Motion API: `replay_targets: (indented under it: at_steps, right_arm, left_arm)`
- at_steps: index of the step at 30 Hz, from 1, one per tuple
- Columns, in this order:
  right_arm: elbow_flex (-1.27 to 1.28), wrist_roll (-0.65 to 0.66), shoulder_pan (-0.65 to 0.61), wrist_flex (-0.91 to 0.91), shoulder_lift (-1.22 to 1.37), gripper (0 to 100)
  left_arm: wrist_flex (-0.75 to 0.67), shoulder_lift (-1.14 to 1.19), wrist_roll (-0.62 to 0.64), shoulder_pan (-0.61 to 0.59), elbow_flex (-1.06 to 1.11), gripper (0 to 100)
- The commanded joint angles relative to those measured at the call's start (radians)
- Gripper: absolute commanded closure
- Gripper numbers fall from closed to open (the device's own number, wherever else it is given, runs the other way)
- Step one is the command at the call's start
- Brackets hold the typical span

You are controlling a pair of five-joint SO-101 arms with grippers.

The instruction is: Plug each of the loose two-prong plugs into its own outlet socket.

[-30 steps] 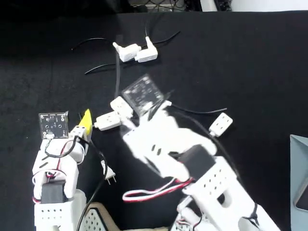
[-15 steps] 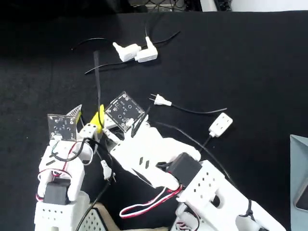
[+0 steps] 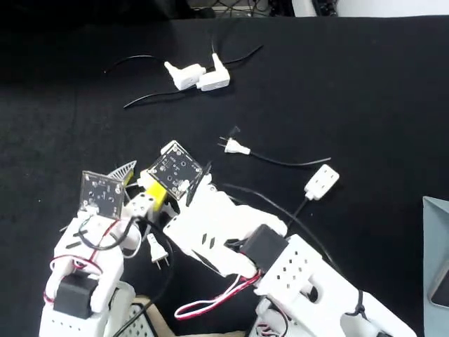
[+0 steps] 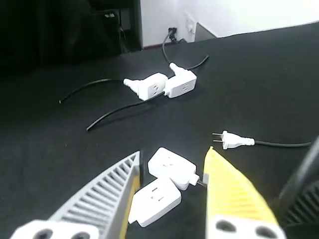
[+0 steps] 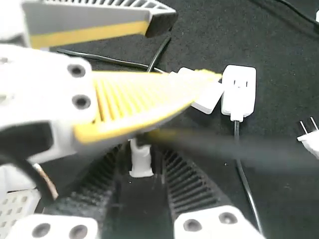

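Note:
My left gripper (image 4: 173, 154) is open, grey and yellow fingers either side of two white outlet sockets (image 4: 171, 167) lying together on the black table. My right gripper (image 5: 142, 154) is shut on a white two-prong plug (image 5: 141, 160), close beside the left gripper's yellow finger (image 5: 149, 99). The same two sockets (image 5: 238, 94) lie just beyond. In the high view both arms meet at the lower left, my left gripper (image 3: 140, 184) beside the right arm (image 3: 224, 232). Loose plugs lie at the centre (image 3: 235, 146) and by the left arm (image 3: 157, 250). A third socket (image 3: 322, 181) sits to the right.
At the back of the table two plug and socket pairs (image 3: 200, 76) lie joined, with black cables trailing off them. A grey-blue object (image 3: 436, 253) stands at the right edge. Red and white wires (image 3: 210, 298) loop under the right arm.
The right arm has shifted a little left toward the left gripper, uncovering the centre plug. The left arm has turned slightly right toward it.

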Motion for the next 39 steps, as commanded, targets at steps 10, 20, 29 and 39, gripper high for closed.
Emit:
replay_targets:
  at_steps: [10,20,29,39]
  right_arm:
    - [-0.005,-0.044,0.230,-0.074,-0.013,98.6]
    - [0.165,-0.071,0.404,-0.272,-0.013,98.5]
    - [0.219,-0.071,0.568,-0.353,-0.013,98.5]
    - [0.229,-0.071,0.572,-0.348,-0.013,98.5]
  left_arm:
    - [-0.025,0.018,-0.049,-0.197,-0.030,79]
    - [-0.064,0.394,-0.252,-0.223,-0.143,79]
    - [0.054,0.937,-0.539,-0.064,-0.449,79]
    - [-0.083,1.501,-0.591,-0.022,-0.654,79]
